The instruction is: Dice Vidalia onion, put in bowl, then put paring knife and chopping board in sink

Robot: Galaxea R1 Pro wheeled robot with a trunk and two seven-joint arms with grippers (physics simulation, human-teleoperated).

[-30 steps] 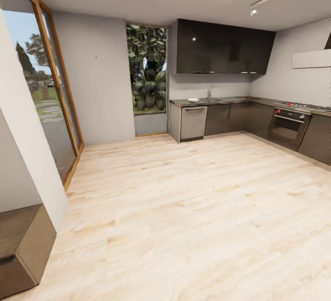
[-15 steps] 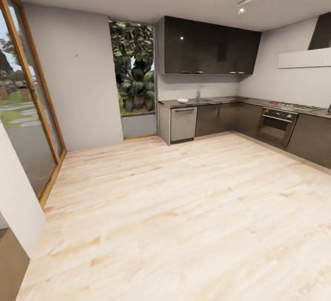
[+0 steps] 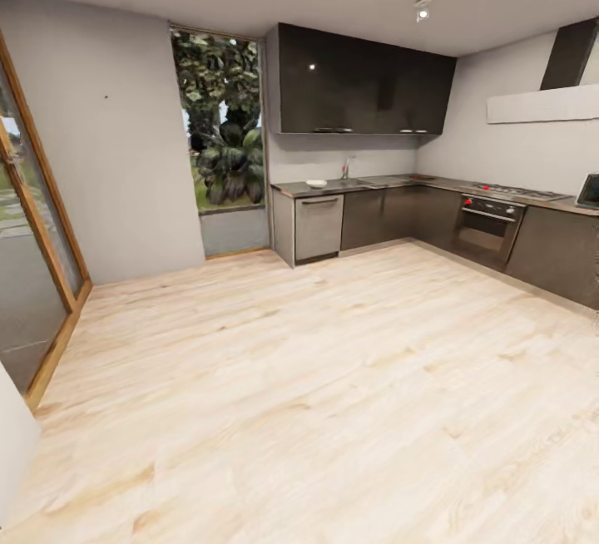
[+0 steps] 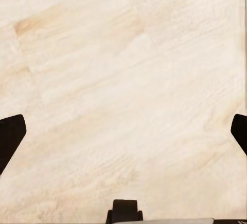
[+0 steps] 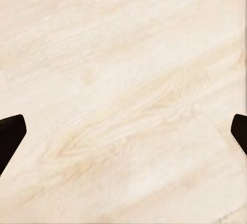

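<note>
Across the room stands the kitchen, with glossy black upper cabinets (image 3: 362,82) above the grey countertop (image 3: 399,182). A small white bowl (image 3: 316,183) rests near the countertop's left end. Just right of the bowl, the chrome faucet (image 3: 345,168) marks the sink (image 3: 356,184). A brownish patch further right may be the chopping board (image 3: 423,177). The Vidalia onion and the paring knife are out of view at this distance. My left gripper (image 4: 123,136) hangs open over bare wood floor. So does my right gripper (image 5: 123,136), also open, with nothing between the fingers of either.
Light wood floor (image 3: 333,378) stretches between me and the cabinets. A steel dishwasher (image 3: 319,226) ends the counter's left side, and an oven (image 3: 487,224) sits in the right run. A wood-framed glass door (image 3: 37,278) lines the left wall; a white wall corner (image 3: 12,444) stands close at lower left.
The camera has turned and moved: the kitchen has slid left in the picture, and the near white wall and brown block at lower left have mostly left the view.
</note>
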